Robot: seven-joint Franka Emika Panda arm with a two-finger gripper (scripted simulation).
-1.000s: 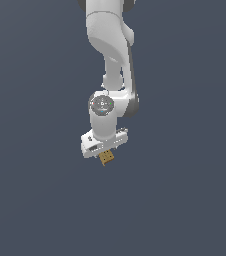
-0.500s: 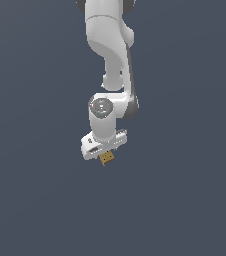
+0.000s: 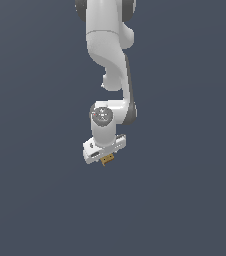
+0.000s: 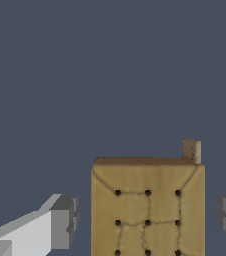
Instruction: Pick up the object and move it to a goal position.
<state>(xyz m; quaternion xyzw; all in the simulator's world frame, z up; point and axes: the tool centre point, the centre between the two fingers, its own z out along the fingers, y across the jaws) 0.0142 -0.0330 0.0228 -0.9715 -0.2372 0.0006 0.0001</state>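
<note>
The object (image 4: 147,210) is a tan-brown block with dark dots on its face and a small tab at one corner. In the wrist view it sits between my gripper's (image 4: 146,220) two fingers. The grey pads (image 4: 65,220) stand a little apart from its sides, with a narrow gap on each side, so the gripper is open around it. In the exterior view the object (image 3: 107,159) peeks out just under the white gripper (image 3: 105,156), near the middle of the picture. Its lower part is cut off in the wrist view.
The white arm (image 3: 110,55) comes down from the top of the exterior view. Around it there is only a plain dark grey-blue ground (image 3: 185,200), with no other objects, edges or goal marker showing.
In the exterior view the arm's wrist joint has sunk a little lower. The hand and the object stay at almost the same spot.
</note>
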